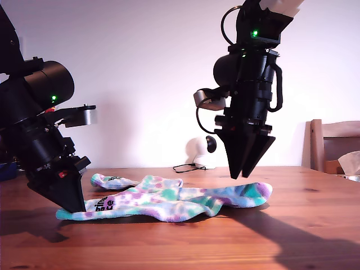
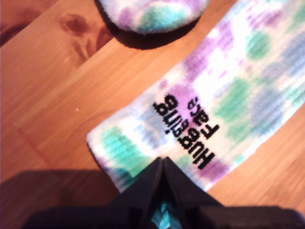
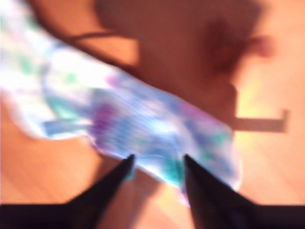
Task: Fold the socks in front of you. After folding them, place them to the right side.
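Pinching the ribbed, lettered cuff of soft tie-dye socks (image 1: 169,199) on wood-grain tabletop (image 1: 304,225): first tool (image 2: 163,164), jaws closed; second tool (image 3: 157,164) hovering, jaws parted.

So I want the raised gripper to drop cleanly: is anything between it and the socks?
Nothing visible. My second gripper hangs open above the toe end of the socks, with only air beneath. My first gripper is at the lettered cuff, at the exterior view's left, well out of that path.
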### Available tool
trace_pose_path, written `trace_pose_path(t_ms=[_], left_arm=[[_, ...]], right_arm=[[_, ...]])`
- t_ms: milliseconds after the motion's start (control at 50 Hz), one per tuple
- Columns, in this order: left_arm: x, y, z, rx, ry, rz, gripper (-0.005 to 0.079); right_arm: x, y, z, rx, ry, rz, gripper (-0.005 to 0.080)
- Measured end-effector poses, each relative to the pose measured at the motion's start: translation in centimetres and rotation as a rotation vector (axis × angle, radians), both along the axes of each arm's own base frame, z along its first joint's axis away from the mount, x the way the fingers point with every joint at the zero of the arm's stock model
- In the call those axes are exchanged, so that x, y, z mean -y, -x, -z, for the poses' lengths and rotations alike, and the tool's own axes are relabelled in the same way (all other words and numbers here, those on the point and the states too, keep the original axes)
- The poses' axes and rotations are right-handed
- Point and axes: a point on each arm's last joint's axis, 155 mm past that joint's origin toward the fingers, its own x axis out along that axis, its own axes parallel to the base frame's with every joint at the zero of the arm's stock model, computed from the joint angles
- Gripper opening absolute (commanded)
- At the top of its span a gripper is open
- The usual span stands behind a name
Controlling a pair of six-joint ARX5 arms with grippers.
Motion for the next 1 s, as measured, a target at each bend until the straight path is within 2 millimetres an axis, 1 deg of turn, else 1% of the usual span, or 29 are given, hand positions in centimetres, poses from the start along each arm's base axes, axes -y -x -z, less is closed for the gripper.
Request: trace_pose_path(t_ms=[120,300,380,480,620,720,900,1000], left_arm=[[0.3,0.1,-0.1,-0.006,0.016,0.008,-0.0019],[0.4,0.2,-0.2,-0.017,0.024,0.01,-0.0019],[0.5,0.2,-0.2,-0.02,0.031,0.012,-0.0019],[0.7,0.3,-0.2,-0.025,0.039,0.014,-0.0019],[0.8,0.3,-0.3,-0.03,0.049,0.015,-0.0019],[0.9,0.3,-0.3,-0.043,0.059,0.013,-0.0019],[1.2,0.6,-0.8,-0.082,0.08,0.016,-0.0019],[1.4,1.1,-0.9,-0.138,0.094,-0.007,-0.0019]], right_arm=[[-0.6,-0.5,-0.2,0.017,-0.03,0.0,-0.0013],[-1.0,-1.2,-0.3,0.046,-0.044,0.003,-0.0013],[-1.0,-1.4,-0.1,0.047,-0.046,0.003,-0.0013],[-1.0,-1.2,0.9,0.025,-0.037,0.004,-0.0013],[-1.0,-0.2,3.0,-0.049,-0.027,0.007,-0.0013],[-0.9,0.0,4.4,-0.078,-0.019,0.01,-0.0013],[-1.1,-0.3,4.4,-0.069,-0.025,0.009,-0.0013],[-1.1,-0.4,4.4,-0.065,-0.027,0.008,-0.0013]])
